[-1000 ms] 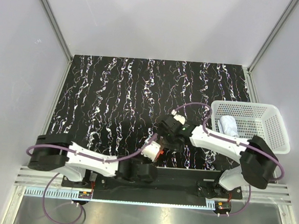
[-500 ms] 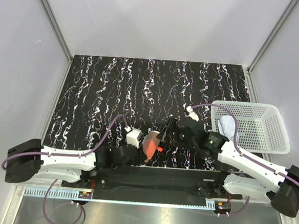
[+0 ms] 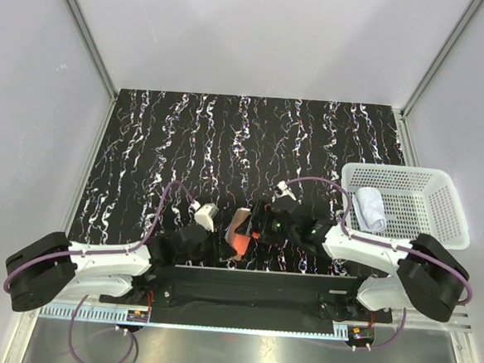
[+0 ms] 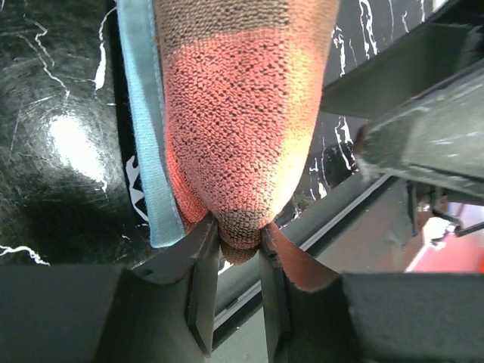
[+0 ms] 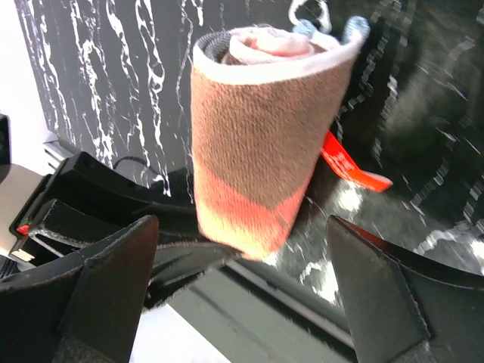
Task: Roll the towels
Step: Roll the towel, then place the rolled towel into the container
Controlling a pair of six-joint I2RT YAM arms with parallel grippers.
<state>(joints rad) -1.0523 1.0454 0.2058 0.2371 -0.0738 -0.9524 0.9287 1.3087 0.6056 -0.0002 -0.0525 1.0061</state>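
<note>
The orange towel (image 3: 238, 232) is rolled into a short cylinder, brownish outside with an orange band, and stands tilted near the table's front edge. My left gripper (image 3: 223, 245) is shut on its lower end; in the left wrist view the towel (image 4: 234, 113) narrows into the pinch of the left gripper (image 4: 239, 236). My right gripper (image 3: 256, 225) is open just right of the roll. In the right wrist view the towel (image 5: 257, 128) sits between the widely spread fingers of the right gripper (image 5: 242, 238), touching neither. The white towel (image 3: 370, 209) lies rolled in the basket.
A white perforated basket (image 3: 409, 172) stands at the right side of the black marbled table (image 3: 186, 144). A red tag (image 5: 349, 167) sticks out beside the orange roll. The black base rail (image 3: 251, 282) runs right in front of the roll.
The right gripper opened wide, drew back to the right, then returned beside the roll. The left gripper kept its hold and carried the roll slightly left.
</note>
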